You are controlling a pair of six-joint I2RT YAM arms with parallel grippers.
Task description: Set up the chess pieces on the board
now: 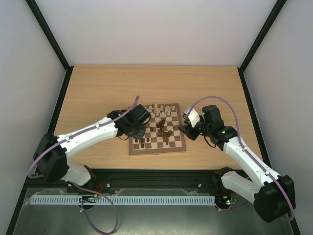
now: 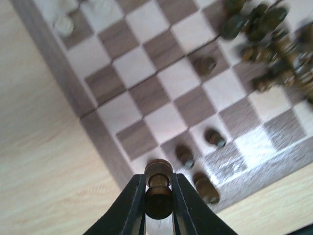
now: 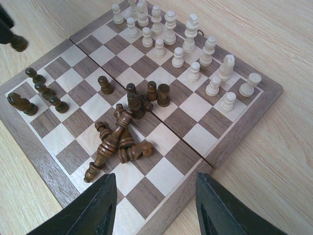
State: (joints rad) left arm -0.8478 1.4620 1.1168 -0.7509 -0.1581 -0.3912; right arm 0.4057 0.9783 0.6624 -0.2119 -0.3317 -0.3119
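Note:
The board point(image 1: 181, 145) lies in the middle of the table. My left gripper point(image 2: 158, 182) is shut on a dark brown chess piece point(image 2: 158, 191) just above the board's near left corner, beside three dark pawns point(image 2: 186, 156) that stand there. My right gripper point(image 3: 154, 196) is open and empty above the board's right edge point(image 3: 176, 208). Several dark pieces point(image 3: 117, 139) lie in a heap mid-board. Cream pieces point(image 3: 188, 41) stand in two rows at the far side.
The board also shows in the left wrist view point(image 2: 98, 127). Bare wooden table point(image 1: 98, 88) surrounds the board. Black frame posts and white walls close the sides and back. A white cable rail point(image 1: 122, 199) runs along the near edge.

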